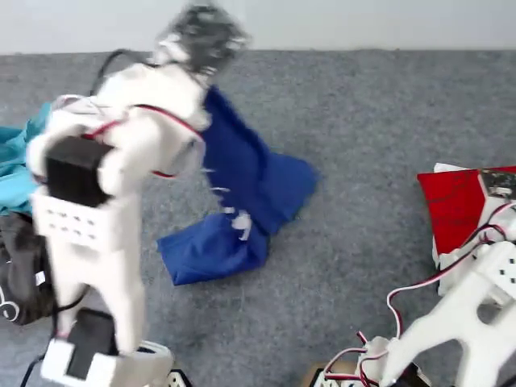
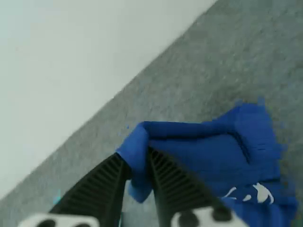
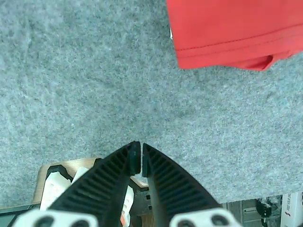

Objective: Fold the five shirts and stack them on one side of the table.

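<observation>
Mid-table, left claw [image 2: 136, 160] gripping blue shirt [image 2: 213, 146] edge, grey mat [image 1: 363, 121] around

Shirts told apart by colour: 4.
- 1 blue shirt [image 1: 258, 189]
- 1 red shirt [image 1: 455, 205]
- 1 teal shirt [image 1: 14, 165]
- 1 black shirt [image 1: 20, 270]

White edge [image 1: 441, 170] under red shirt: 1; whether a fifth shirt, cannot tell.

Arms: 2.
- 1 left arm [image 1: 105, 201]
- 1 right arm [image 1: 459, 314]

Grippers: 2.
- 1 left gripper [image 2: 136, 158]
- 1 right gripper [image 3: 138, 149]
- ribbed black fingers [image 3: 113, 175]: 2 per gripper, 4 in all

Grey table cover [image 1: 363, 121]: 1.
</observation>
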Available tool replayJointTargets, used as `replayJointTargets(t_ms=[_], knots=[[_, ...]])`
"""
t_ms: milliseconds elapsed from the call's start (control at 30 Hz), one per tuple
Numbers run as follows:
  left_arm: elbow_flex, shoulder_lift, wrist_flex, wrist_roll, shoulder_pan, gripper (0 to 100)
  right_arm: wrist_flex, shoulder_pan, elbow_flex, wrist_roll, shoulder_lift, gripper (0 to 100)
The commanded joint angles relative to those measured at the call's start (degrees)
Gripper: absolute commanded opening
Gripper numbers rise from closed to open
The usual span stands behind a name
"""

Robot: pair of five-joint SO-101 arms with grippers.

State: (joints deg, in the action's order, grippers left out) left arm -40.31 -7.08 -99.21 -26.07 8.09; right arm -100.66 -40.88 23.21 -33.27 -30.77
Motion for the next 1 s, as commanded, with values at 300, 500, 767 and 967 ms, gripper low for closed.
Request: replayJointTargets(t_ms=[300, 500, 767, 967], knots=[[41.7, -20.7, 11.1, -14.9, -34.1, 1, -2.2, 0.6, -0.3, 0.7, -1.5, 0.9], [59.6, -26.0, 20.4, -19.7, -42.0, 3, -2.2, 0.6, -0.3, 0.7, -1.5, 0.9], [61.1, -31.9, 18.5, -15.4, -40.2, 22, -2.2, 0.6, -0.3, 0.7, -1.5, 0.9], [55.7, -31.3, 16.8, -7.5, -32.7, 22, -2.2, 0.6, -0.3, 0.7, -1.5, 0.9]])
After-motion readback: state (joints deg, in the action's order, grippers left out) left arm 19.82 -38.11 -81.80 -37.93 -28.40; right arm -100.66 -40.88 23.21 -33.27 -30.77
